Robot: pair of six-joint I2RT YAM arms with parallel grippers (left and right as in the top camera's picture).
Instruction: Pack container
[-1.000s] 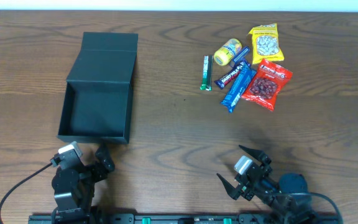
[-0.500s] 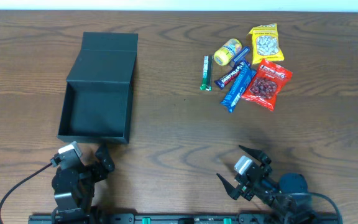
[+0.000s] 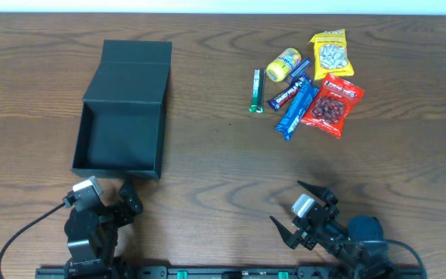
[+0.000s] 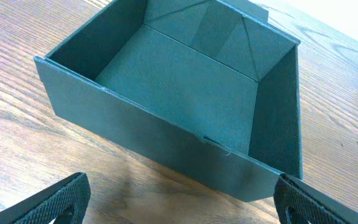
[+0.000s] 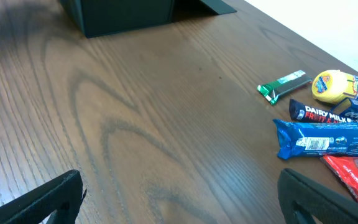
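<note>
The box [image 3: 121, 138] sits on the left of the table [image 3: 207, 170], its lid [image 3: 130, 74] folded back flat on the far side and its floor bare. We judge that nothing is packed yet. Our left gripper [image 4: 182, 196] is parked just in front of the box's near wall, with its jaws spread wide and nothing between them. Our right gripper [image 3: 286, 203] rests at the near edge on the other side, also wide open and empty.

The snacks lie well apart from the box at the far right. A green bar [image 3: 258, 91] is nearest the box. Beyond it are a round yellow pack [image 3: 283, 64], a dark bar [image 3: 287, 94], a blue packet [image 3: 296, 107], a red bag [image 3: 333, 105] and a yellow bag [image 3: 331, 53], bunched together and partly overlapping.

Nothing has changed over the last second. Neither arm has moved, the jaws are as wide as before, and every snack lies where it did. We take it that packing has not started and the first pick is still to come. The right arm looks better placed for the reach, and the green bar, lying clear of the others, seems the easiest one to start with.
</note>
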